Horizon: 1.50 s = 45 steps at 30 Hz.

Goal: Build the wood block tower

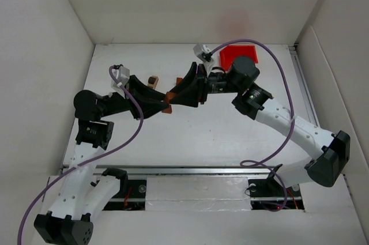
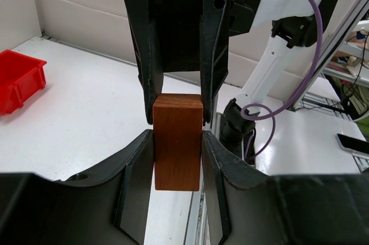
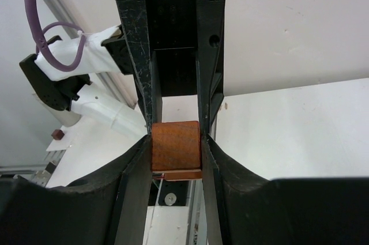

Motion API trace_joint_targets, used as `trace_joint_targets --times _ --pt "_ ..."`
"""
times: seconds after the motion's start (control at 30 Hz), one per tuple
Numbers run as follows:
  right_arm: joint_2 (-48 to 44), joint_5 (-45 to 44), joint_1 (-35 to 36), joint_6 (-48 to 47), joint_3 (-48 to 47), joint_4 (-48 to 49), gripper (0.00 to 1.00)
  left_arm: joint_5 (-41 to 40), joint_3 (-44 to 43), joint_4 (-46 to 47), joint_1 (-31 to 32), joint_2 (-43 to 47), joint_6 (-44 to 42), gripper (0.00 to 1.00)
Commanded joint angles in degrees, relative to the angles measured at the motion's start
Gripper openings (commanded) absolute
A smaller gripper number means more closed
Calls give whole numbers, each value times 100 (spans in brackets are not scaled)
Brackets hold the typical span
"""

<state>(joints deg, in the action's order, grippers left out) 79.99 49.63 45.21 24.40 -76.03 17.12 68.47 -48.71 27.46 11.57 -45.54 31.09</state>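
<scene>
A reddish-brown wood block (image 1: 169, 96) hangs above the middle of the table, gripped from both sides. My left gripper (image 1: 163, 102) comes from the left and my right gripper (image 1: 173, 93) from the right, tips meeting on it. In the left wrist view the block (image 2: 177, 141) sits between my left fingers (image 2: 135, 170), with the right gripper's fingers pinching its far end. In the right wrist view the block (image 3: 176, 146) is clamped between my right fingers (image 3: 213, 167). A small tan and dark wood piece (image 1: 152, 81) stands on the table behind my left gripper. No stacked tower shows.
A red plastic bin (image 1: 238, 56) sits at the back of the table, right of centre; it also shows in the left wrist view (image 2: 20, 80). A small dark block (image 3: 56, 134) lies on the table far off. White walls enclose the table (image 1: 202, 135) on three sides.
</scene>
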Motion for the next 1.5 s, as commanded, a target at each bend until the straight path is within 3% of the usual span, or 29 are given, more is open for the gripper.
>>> trace_joint_targets --times 0.0,0.1,0.13,0.23,0.33,0.53,0.73,1.03,1.1,1.17,1.23,1.33,1.47 --pt "-247 -313 102 -58 -114 124 0 -387 -315 -154 20 10 -393 0" --pt "-273 -296 102 -50 -105 116 0 -448 -315 -233 20 -8 -446 0" --pt "-282 -278 102 -41 -96 133 8 -466 -332 -241 20 -8 -437 0" --pt "-308 -269 49 20 17 282 9 -623 -350 -303 20 19 -490 0" --pt "-361 -322 49 56 53 335 0 -870 -403 -470 20 19 -569 0" --pt "-405 -331 49 231 290 677 0 -1248 -297 -171 20 238 -376 0" --pt "-405 -313 49 345 449 871 0 -1099 -359 -127 20 116 -306 0" --pt "-335 -32 -56 732 519 1511 0 -282 63 1410 20 142 591 0" --pt "-334 12 -108 794 545 1636 12 -211 72 1481 20 124 644 0" --pt "-352 12 -109 899 589 1846 45 -202 81 1516 20 133 687 0" --pt "-343 3 -161 1013 607 2022 60 -184 98 1586 20 142 723 0" --pt "-264 56 -162 1128 554 2137 65 -193 98 1578 20 151 740 0" --pt "-211 100 -214 1190 528 2251 64 -211 90 1552 20 142 714 0"
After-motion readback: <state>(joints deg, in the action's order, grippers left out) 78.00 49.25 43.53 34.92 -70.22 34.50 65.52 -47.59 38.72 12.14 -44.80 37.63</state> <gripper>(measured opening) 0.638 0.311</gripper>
